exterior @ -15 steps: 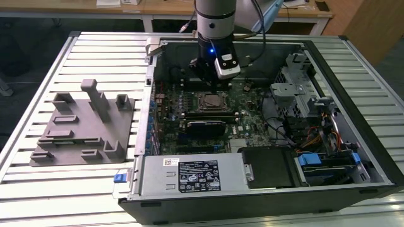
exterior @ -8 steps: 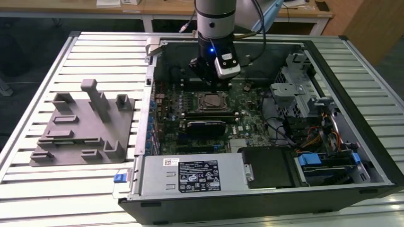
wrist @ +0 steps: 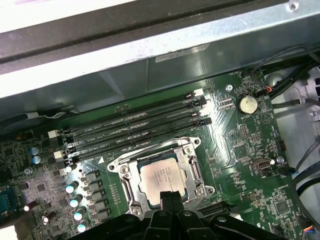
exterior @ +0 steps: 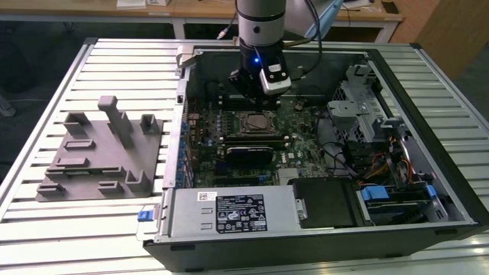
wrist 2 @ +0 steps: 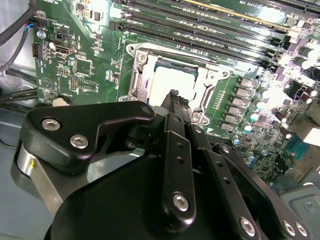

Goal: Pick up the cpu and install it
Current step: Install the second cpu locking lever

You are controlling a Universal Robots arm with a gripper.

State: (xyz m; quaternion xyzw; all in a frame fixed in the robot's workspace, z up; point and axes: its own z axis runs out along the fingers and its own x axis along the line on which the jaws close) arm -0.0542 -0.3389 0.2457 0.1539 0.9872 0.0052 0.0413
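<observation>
Inside the case (exterior: 397, 189), the cpu (wrist: 161, 176) lies in the socket (wrist: 159, 175); the end effector (wrist: 171, 197), fingers apparently together and empty, hangs just above it.

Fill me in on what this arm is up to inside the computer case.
A single robot arm is reaching into an open computer case lying on a slatted table. Its claw hovers right over the cpu, which sits inside the metal-framed socket on the green motherboard. In both wrist views the claw's dark fingertips are close together at the chip's edge. The grey moulded tray sits outside the case, at the exterior view's left.
</observation>
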